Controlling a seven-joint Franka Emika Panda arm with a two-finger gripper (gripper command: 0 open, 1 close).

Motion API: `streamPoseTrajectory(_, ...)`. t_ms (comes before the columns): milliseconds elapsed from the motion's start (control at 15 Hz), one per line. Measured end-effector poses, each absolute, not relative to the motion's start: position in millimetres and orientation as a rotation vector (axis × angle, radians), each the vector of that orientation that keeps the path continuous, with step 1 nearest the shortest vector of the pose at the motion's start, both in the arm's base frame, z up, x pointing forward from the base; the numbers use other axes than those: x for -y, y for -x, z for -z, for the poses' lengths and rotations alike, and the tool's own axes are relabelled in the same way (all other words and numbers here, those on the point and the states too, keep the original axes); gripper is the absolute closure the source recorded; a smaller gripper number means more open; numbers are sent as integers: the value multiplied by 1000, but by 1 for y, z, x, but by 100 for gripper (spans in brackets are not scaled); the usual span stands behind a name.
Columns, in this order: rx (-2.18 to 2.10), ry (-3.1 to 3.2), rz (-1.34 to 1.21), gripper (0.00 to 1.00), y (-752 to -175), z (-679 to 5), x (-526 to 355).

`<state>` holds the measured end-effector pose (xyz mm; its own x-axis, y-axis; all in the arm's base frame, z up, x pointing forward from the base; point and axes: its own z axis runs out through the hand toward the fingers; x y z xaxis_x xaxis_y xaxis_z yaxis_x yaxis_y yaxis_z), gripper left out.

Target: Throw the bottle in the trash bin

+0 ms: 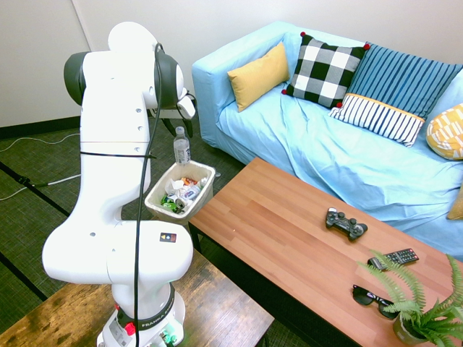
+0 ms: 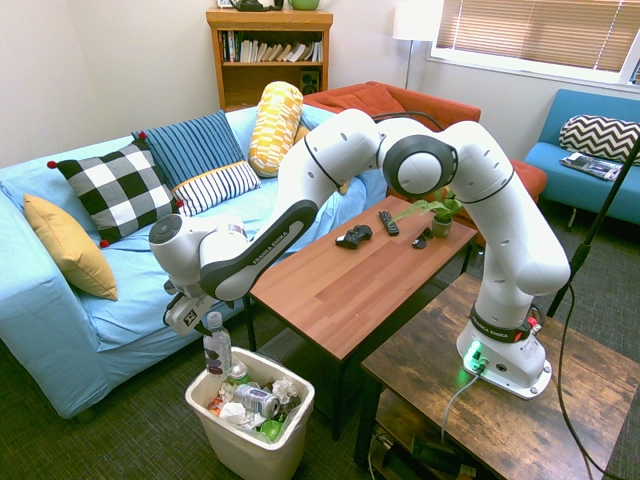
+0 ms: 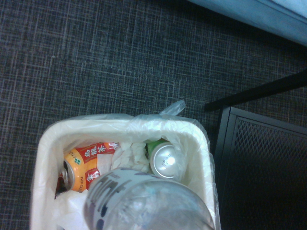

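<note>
The clear bottle (image 2: 216,347) with a white label stands upright right over the white trash bin (image 2: 292,423), its base level with the rim and the rubbish. In the first exterior view the bottle (image 1: 181,145) hangs just above the trash bin (image 1: 205,194). My gripper (image 2: 196,314) is directly above the bottle's cap, and I cannot make out whether it still touches it; in the first exterior view the gripper (image 1: 186,110) is mostly hidden behind the arm. The wrist view looks down on the bottle (image 3: 148,201) and the trash bin (image 3: 43,158), with cans and crumpled paper inside.
A wooden coffee table (image 2: 340,290) stands beside the bin, carrying a game controller (image 2: 352,237), a remote (image 2: 388,222), sunglasses (image 1: 372,298) and a potted plant (image 2: 438,215). A blue sofa (image 2: 60,330) with several cushions is behind the bin. The floor is dark carpet (image 3: 96,57).
</note>
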<state>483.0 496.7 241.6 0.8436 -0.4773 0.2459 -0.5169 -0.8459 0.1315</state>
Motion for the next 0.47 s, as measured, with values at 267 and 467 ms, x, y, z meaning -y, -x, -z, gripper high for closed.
streamPoseTrajectory(267,777,-2829,-303,0,-484,-242,-496)
streamPoseTrajectory(467,786,-2829,-304,0,-486,-245,-495)
